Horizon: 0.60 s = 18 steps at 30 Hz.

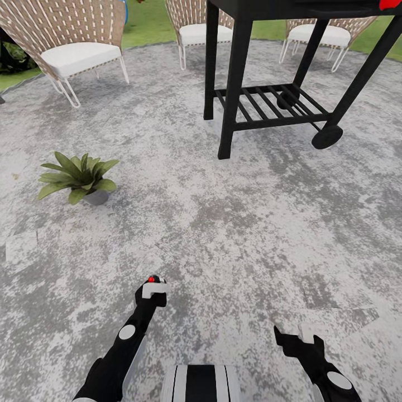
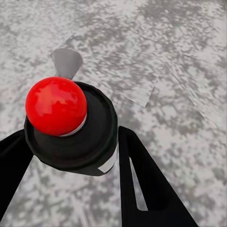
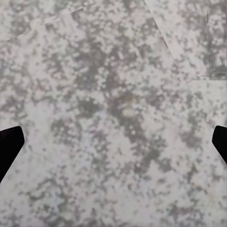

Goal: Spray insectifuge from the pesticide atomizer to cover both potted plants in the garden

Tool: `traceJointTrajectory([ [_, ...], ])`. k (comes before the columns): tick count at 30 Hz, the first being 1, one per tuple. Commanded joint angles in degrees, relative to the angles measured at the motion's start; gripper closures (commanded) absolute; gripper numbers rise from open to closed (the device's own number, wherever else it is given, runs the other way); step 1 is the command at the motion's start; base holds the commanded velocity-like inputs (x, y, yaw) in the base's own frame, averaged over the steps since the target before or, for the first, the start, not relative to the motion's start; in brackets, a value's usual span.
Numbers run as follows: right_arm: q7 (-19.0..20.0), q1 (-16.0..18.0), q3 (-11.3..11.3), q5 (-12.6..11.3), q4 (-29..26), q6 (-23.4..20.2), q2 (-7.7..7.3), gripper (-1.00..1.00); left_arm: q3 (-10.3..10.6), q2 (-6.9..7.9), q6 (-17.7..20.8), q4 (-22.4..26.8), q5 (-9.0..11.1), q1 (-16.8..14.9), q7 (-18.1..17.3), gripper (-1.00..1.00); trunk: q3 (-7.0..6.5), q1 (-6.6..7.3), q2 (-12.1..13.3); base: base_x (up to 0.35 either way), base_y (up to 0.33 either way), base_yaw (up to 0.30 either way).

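Atomizer (image 2: 71, 127) clamped in my left pincer (image 1: 152, 294), red dot up, held low over grey patio (image 1: 234, 223). Right pincer (image 1: 296, 339) spread wide, holding nothing, paving between its tips. One potted plant (image 1: 78, 177) sits ahead to my left, well apart. Black grill cart (image 1: 268, 84) and wicker chairs (image 1: 72, 44) beyond.

Ground: I saw a mottled grey paved patio (image 1: 234, 223) across most of the frame.
Upper right: a black wheeled cart (image 1: 268, 95) with a slatted lower shelf.
Top edge: three wicker chairs (image 1: 72, 44) with white cushions.
Beyond: green lawn (image 1: 148, 22).
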State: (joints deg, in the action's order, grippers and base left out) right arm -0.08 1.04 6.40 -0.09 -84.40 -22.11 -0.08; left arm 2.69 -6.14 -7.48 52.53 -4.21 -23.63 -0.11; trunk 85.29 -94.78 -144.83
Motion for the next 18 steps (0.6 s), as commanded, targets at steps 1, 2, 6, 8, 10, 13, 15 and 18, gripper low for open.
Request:
traceJointTrajectory([
  [1, -0.01, 0.01, -0.01, 0.01, -0.07, -0.31, -0.01, -1.0, -0.05, -0.03, -0.16, 0.0, -0.45, -0.01, 0.02, 1.0, 0.03, 0.01, -0.01, 0.0, 0.0, 0.0],
  [2, -0.01, 0.01, -0.03, 0.04, -0.07, -0.31, -0.01, -1.0, -0.05, -0.02, -0.16, 0.01, -0.45, -0.01, 0.02, 1.0, 0.03, 0.01, -0.01, 0.0, 0.0, 0.016],
  [6, -0.01, 0.01, -0.06, 0.09, -0.06, -0.3, -0.01, -1.0, -0.05, -0.01, -0.16, 0.03, -0.45, -0.01, 0.02, 1.0, 0.03, 0.01, -0.01, 0.0, 0.0, 0.168],
  [8, -0.01, 0.01, -0.07, 0.09, -0.06, -0.3, -0.01, -1.0, -0.05, -0.01, -0.16, 0.03, -0.45, -0.01, 0.02, 1.0, 0.03, 0.01, -0.01, 0.0, 0.0, 0.223],
  [10, -0.01, 0.01, -0.07, 0.09, -0.06, -0.3, -0.01, -1.0, -0.05, -0.02, -0.16, 0.03, -0.45, -0.02, 0.02, 1.0, 0.03, 0.01, -0.01, 0.0, 0.0, 0.238],
  [13, -0.01, 0.01, -0.07, 0.09, -0.06, -0.3, -0.01, -1.0, -0.05, -0.01, -0.16, 0.03, -0.45, -0.02, 0.02, 1.0, 0.03, 0.01, -0.01, 0.0, 0.0, 0.243],
  [15, -0.01, 0.01, -0.07, 0.09, -0.06, -0.3, -0.02, -1.0, -0.05, -0.01, -0.16, 0.03, -0.45, -0.01, 0.02, 1.0, 0.03, 0.01, -0.01, 0.0, 0.0, 0.244],
  [18, -0.01, 0.03, -0.07, 0.09, -0.06, -0.3, -0.01, -1.0, -0.05, -0.02, -0.16, 0.03, -0.45, -0.01, 0.02, 1.0, 0.03, 0.01, -0.01, 0.0, 0.0, 0.245],
])
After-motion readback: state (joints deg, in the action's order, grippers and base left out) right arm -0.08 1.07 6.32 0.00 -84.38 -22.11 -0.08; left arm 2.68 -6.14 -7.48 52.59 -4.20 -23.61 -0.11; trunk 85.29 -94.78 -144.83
